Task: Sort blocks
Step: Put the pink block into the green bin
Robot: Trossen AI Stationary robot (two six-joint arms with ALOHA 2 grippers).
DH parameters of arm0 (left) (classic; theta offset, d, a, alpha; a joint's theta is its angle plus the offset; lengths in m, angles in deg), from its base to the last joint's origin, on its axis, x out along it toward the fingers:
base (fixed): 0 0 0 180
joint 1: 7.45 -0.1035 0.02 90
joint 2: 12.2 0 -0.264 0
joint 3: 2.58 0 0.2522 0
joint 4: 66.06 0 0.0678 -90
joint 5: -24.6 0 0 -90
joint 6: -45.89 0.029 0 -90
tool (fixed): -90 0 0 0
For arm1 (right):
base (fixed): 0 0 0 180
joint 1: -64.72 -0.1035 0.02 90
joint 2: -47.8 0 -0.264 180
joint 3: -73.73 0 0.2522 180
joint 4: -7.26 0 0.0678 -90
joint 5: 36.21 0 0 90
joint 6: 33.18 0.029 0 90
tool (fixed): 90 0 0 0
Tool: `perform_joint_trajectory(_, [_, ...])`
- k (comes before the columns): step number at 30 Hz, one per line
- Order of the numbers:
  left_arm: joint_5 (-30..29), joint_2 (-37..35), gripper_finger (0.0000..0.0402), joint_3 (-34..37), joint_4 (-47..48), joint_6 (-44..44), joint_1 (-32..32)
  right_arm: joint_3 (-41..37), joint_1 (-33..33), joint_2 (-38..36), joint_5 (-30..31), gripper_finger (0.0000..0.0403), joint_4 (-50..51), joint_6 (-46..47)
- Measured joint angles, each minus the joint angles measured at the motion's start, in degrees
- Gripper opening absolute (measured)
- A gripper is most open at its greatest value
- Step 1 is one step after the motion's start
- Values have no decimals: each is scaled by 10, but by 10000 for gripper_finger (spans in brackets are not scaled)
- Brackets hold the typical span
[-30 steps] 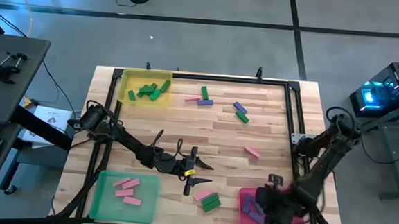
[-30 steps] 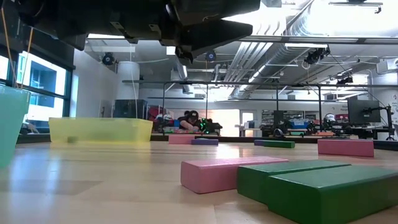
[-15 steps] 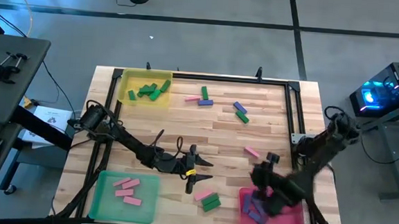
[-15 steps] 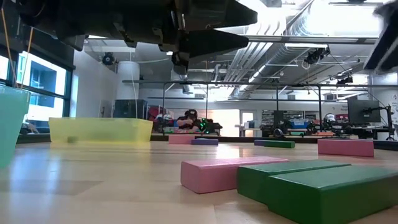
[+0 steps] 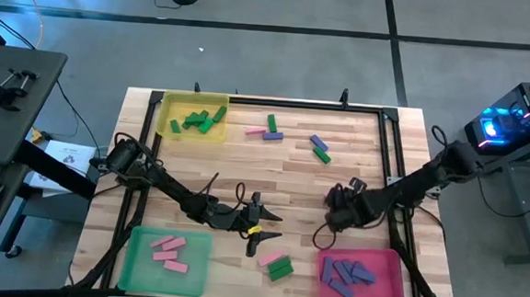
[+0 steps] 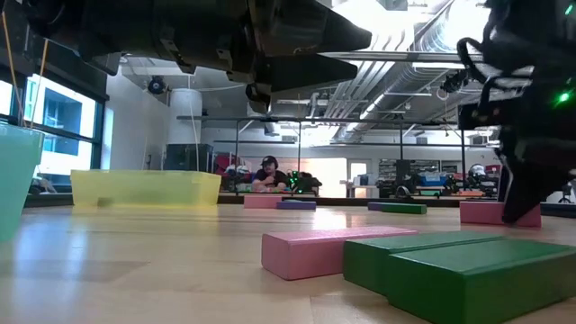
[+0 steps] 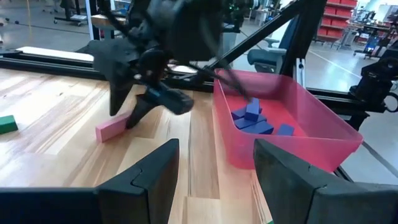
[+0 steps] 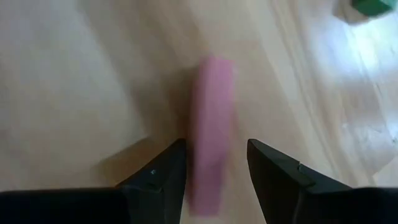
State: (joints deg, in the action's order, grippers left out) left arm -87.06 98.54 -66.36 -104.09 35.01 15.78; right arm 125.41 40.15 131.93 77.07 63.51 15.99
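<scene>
Two arms: both were over the table, jaws parted and empty.
Green tray (image 5: 168, 262): front left corner, three pink blocks (image 5: 168, 250) in it.
Yellow tray (image 5: 193, 116): back left, a few green blocks (image 5: 200, 120) inside.
Left gripper (image 5: 252, 238): hovered open near the front middle, holding nothing, just beside the pink and green pair (image 5: 276, 264). I read it as waiting.
Loose blocks: a green and purple pair (image 5: 272, 128) and another purple and green pair (image 5: 318, 148) lay toward the back of the table.
Right gripper (image 5: 332, 212): open and empty, right over the lone pink block (image 7: 115, 128), which sat on the bare wood between its fingers (image 8: 158, 176) in the right wrist view.
Step in hand: I'd say lining up a pick of that pink block.
Next move: probably drop lower, close on it, then carry it across to the green tray.
Pink tray (image 5: 388, 259): front right, purple blocks (image 5: 345, 272) piled in.
Hard to make out: the right wrist view was smeared, so I couldn't tell if the fingers touched the block; from above the gripper hid it completely.
</scene>
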Motion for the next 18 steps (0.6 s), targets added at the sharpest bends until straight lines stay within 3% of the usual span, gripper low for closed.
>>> perform_joint_trajectory(8, [0, 0, 195, 0, 2, 0, 0, -74, 29, -29, -33, 141, -111, -6])
perform_joint_trajectory(16, [0, 0, 195, 0, 8, 0, 0, -91, -13, -20, -12, 31, -341, -21])
perform_joint_trajectory(18, [-2, 0, 195, 0, 10, 0, 0, -90, -30, -23, 14, 26, -413, -44])
